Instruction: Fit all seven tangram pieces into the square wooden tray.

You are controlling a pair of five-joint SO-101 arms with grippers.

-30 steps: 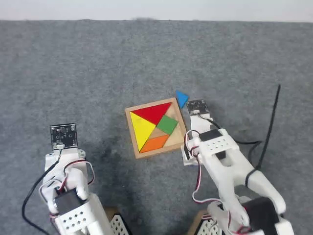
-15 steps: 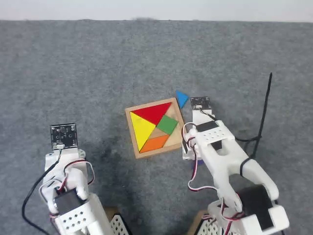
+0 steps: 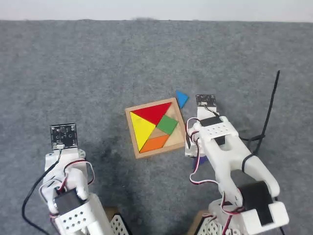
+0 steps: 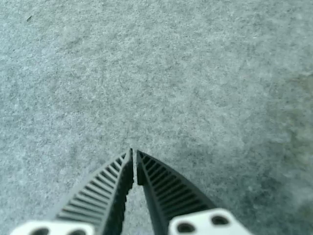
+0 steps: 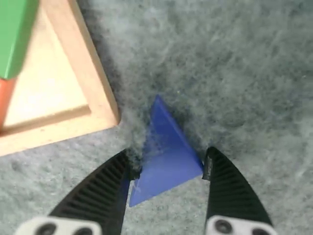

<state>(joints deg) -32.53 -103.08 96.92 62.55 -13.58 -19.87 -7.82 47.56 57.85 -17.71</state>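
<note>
The square wooden tray (image 3: 131, 128) lies mid-table and holds a red triangle (image 3: 152, 112), a yellow triangle (image 3: 141, 129), a green square (image 3: 167, 124) and an orange piece (image 3: 155, 143). Bare wood shows at its near right corner (image 3: 175, 139). A small light-blue triangle (image 3: 181, 98) lies on the carpet just beyond the tray's far right corner. My right gripper (image 5: 166, 159) is open low over a dark blue triangle (image 5: 164, 147) that lies beside the tray's corner (image 5: 100, 105), one finger at each side. My left gripper (image 4: 133, 152) is shut with nothing in it, over bare carpet.
Grey carpet covers the table on all sides of the tray. The left arm (image 3: 66, 186) sits at the near left, well away from the tray. A black cable (image 3: 268, 127) runs beside the right arm (image 3: 225, 152).
The right arm has shifted a little to the right, beside the tray's right edge. The left arm and the pieces in the tray have not moved.
</note>
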